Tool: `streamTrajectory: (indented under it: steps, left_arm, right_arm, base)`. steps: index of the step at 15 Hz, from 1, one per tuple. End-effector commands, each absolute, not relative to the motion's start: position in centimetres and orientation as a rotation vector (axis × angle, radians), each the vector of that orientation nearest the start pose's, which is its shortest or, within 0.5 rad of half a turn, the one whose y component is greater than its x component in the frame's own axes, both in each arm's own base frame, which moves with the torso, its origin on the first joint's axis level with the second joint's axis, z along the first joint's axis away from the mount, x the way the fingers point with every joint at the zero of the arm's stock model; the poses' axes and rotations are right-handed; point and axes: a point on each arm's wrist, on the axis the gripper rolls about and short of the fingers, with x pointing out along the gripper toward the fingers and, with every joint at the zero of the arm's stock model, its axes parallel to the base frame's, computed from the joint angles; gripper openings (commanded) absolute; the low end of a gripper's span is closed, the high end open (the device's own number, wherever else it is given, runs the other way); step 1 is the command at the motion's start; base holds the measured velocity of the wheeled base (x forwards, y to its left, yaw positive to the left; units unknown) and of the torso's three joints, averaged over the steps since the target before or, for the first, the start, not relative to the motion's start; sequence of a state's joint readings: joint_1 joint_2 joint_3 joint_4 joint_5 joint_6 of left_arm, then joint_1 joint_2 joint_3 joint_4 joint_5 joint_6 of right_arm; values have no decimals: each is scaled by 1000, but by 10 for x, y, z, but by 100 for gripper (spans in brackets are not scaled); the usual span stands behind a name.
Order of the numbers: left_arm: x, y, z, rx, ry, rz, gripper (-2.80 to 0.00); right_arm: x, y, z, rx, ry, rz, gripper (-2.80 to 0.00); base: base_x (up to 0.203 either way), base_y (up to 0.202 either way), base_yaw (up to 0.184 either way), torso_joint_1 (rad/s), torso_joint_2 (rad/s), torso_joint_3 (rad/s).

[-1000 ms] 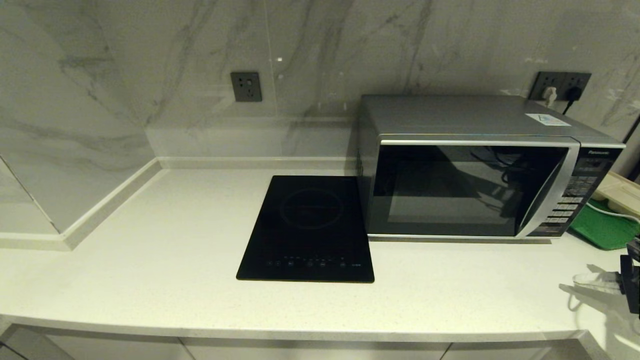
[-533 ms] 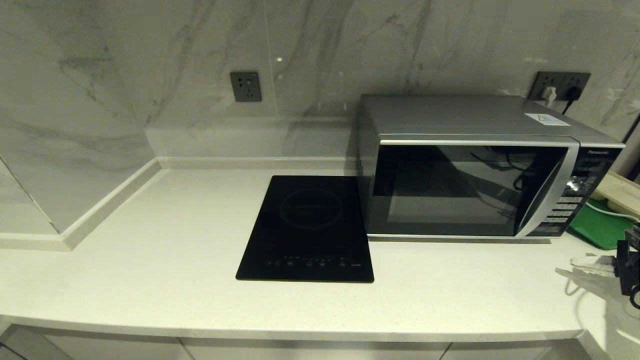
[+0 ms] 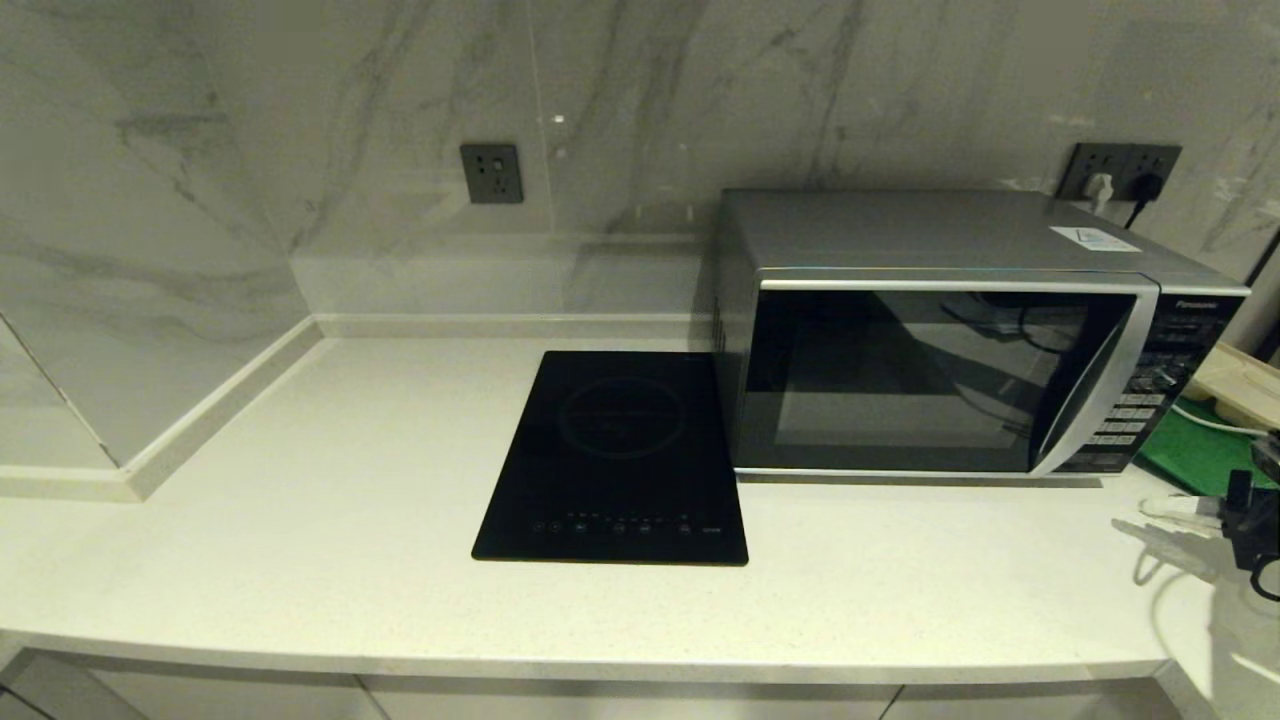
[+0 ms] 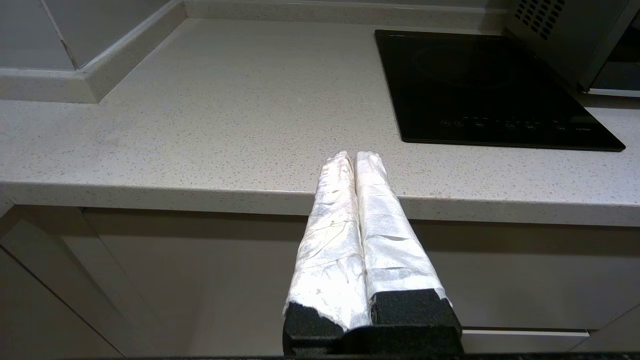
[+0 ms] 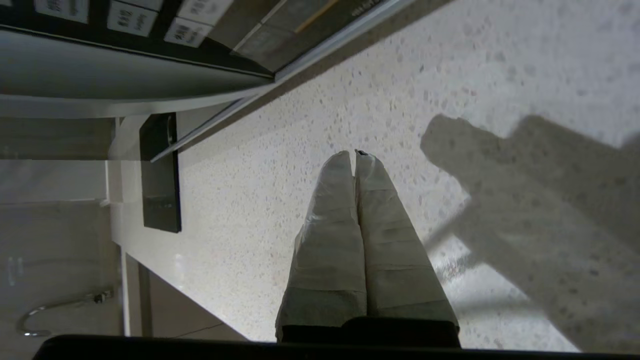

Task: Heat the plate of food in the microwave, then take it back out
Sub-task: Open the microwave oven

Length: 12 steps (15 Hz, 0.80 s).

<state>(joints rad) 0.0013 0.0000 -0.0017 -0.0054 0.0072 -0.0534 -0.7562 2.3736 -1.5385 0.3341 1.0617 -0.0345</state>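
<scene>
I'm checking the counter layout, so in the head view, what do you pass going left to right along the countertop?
Bare countertop → induction hob → microwave, door shut → green tray → right gripper, shut, at the right edge. The left gripper shows only in its wrist view.

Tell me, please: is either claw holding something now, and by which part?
Nothing is held. The left claw is shut and empty, before the white speckled countertop. The right claw is shut and empty above it, near the silver boxy microwave.

Right gripper (image 3: pixel 1150 507) moved toward microwave (image 3: pixel 960 340) keypad.
</scene>
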Motion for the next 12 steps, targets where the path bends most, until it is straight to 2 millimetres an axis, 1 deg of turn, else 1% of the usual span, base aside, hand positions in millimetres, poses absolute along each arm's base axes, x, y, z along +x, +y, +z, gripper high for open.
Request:
streamTrajectory:
  steps: [1, 3, 7, 8, 12]
  left_arm:
    - [-23, 0, 77, -54, -8, 9, -280]
    - [-23, 0, 77, -55, -8, 9, -280]
    - [-23, 0, 77, -55, -8, 9, -280]
    - [-23, 0, 77, -54, -8, 10, -280]
    - [-23, 0, 77, -54, -8, 9, -280]
  right_arm:
    - [327, -277, 53, 868, 693, 294, -280]
    - [335, -279, 56, 870, 686, 298, -280]
    - [354, -275, 56, 880, 677, 342, -280]
    - [359, -271, 56, 893, 685, 347, -280]
    - [364, -265, 56, 885, 690, 365, -280]
  base:
    - [0, 0, 0, 0, 0, 0]
    - [0, 0, 0, 0, 0, 0]
    - [0, 0, 0, 0, 0, 0]
    - [0, 0, 0, 0, 0, 0]
    - [0, 0, 0, 0, 0, 0]
